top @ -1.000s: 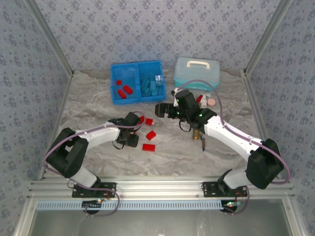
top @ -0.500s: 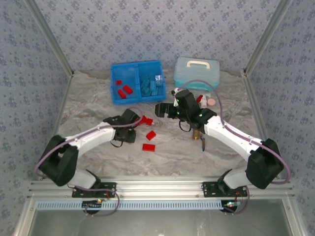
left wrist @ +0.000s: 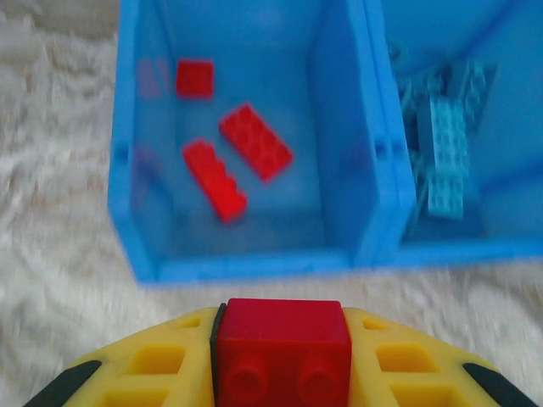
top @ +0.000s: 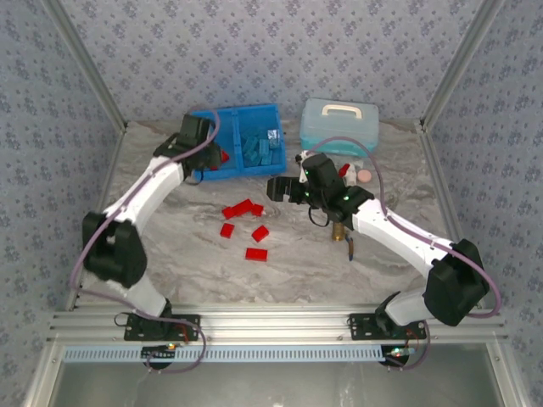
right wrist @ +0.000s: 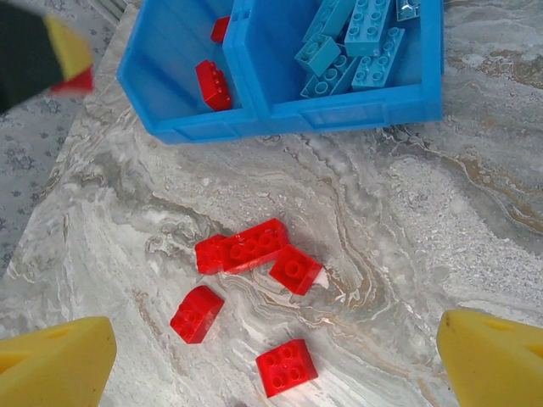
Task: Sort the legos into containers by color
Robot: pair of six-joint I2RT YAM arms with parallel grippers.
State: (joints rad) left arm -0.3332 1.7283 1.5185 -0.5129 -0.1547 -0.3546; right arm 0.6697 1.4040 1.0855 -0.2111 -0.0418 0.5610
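Mid-delivery, it seems: the left claw (left wrist: 280, 373), clamped on a red brick (left wrist: 281, 326), hangs just before the tray (left wrist: 254, 264), at its red side. Next it likely needs to clear the wall and let go. The right claw (top: 273, 188) stands apart in front of the tray.

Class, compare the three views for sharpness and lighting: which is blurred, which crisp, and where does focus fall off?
Left wrist: soft all over, the tray smeared, the held red brick fuzzy-edged. Right wrist: crisp on the loose red bricks and marble table, soft on the near yellow fingers. Top external: evenly lit, sharp, faint shadows only.
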